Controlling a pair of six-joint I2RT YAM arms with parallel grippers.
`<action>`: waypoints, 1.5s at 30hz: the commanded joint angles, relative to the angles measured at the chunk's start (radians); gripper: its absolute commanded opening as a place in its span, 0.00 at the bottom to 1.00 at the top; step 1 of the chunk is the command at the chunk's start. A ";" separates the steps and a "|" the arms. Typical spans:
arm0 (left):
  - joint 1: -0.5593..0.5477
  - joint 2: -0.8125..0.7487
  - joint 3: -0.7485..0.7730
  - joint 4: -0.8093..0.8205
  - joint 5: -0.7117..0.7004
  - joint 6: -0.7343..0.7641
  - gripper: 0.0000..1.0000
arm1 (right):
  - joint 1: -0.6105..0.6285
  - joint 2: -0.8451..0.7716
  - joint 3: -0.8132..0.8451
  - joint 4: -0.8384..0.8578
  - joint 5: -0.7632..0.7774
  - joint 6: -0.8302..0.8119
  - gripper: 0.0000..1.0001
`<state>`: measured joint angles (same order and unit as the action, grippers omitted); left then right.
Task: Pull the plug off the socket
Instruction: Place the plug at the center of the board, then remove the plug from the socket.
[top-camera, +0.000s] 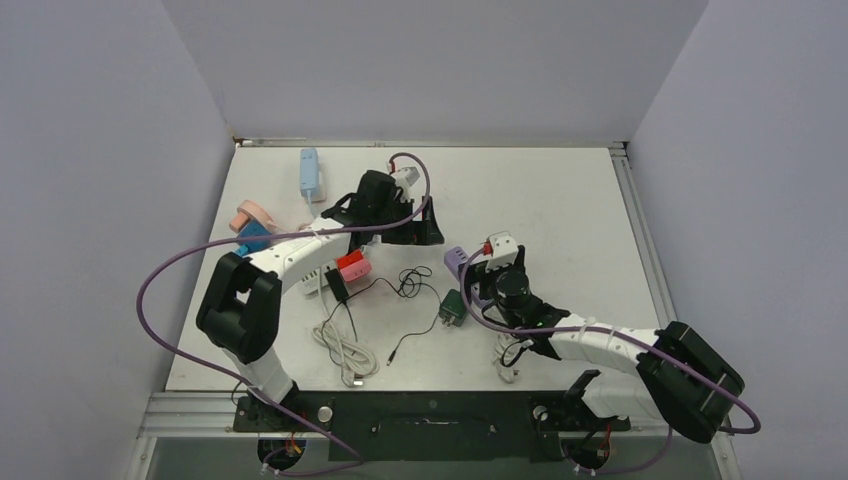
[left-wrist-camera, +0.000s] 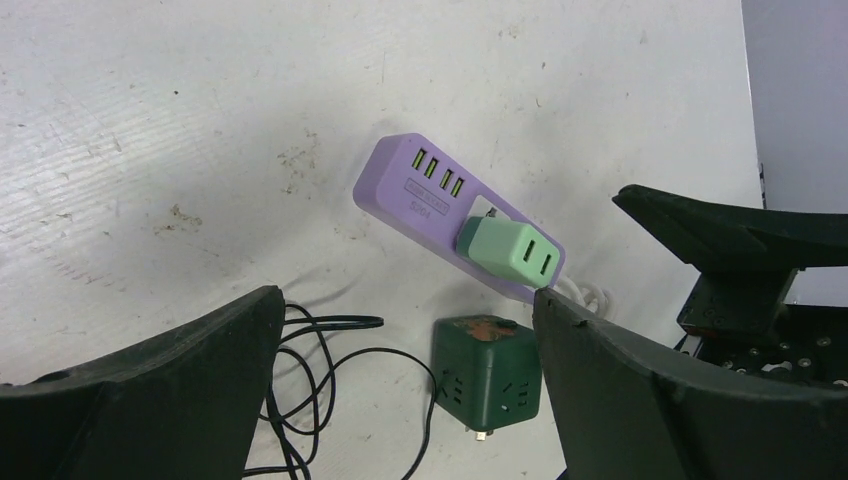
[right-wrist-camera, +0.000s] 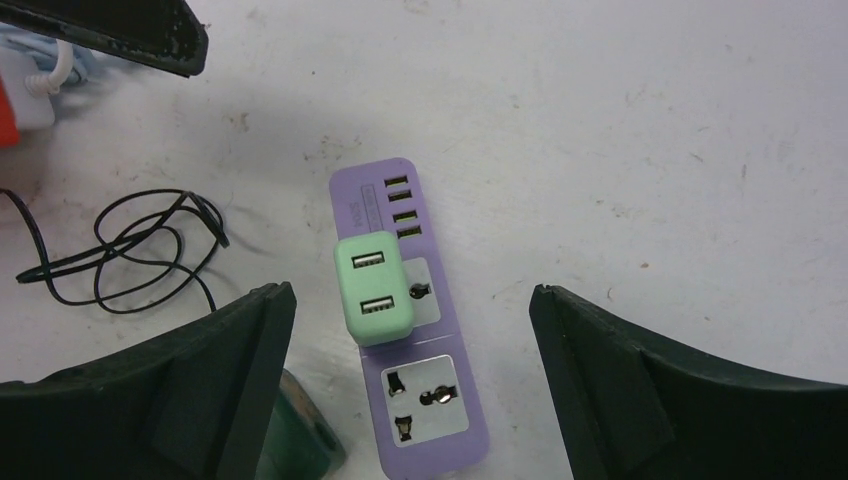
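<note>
Black fingers (right-wrist-camera: 200, 390) of the right gripper (right-wrist-camera: 410, 292) stand wide apart and empty above the white table (right-wrist-camera: 650, 120).
Over on the other side the left gripper (left-wrist-camera: 407, 298) hangs just as wide, gripping nothing. Both look down on the purple power strip (right-wrist-camera: 425, 395) lying flat mid-table. The mint-green plug (right-wrist-camera: 375, 290) sits in its socket beside the USB ports, a dark green cube adapter (left-wrist-camera: 487, 370) lies just beside the strip, and a thin black cable (right-wrist-camera: 130, 250) is coiled nearby.

Plug (right-wrist-camera: 375, 288) flanks clear, green cube (left-wrist-camera: 487, 372) nearby
</note>
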<state>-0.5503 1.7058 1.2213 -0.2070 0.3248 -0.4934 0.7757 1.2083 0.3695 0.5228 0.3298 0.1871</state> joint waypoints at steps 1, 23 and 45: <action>-0.023 0.029 0.022 -0.032 -0.017 0.032 0.91 | -0.020 0.046 0.018 0.064 -0.092 -0.016 0.91; -0.046 0.125 0.030 -0.018 0.019 -0.009 0.91 | -0.084 0.229 0.125 0.054 -0.268 -0.011 0.44; -0.049 0.253 0.102 0.000 0.025 -0.002 0.58 | -0.074 0.201 0.092 0.066 -0.309 -0.013 0.05</action>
<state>-0.5961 1.9430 1.2804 -0.2356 0.3218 -0.4931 0.6991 1.4334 0.4603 0.5308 0.0612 0.1707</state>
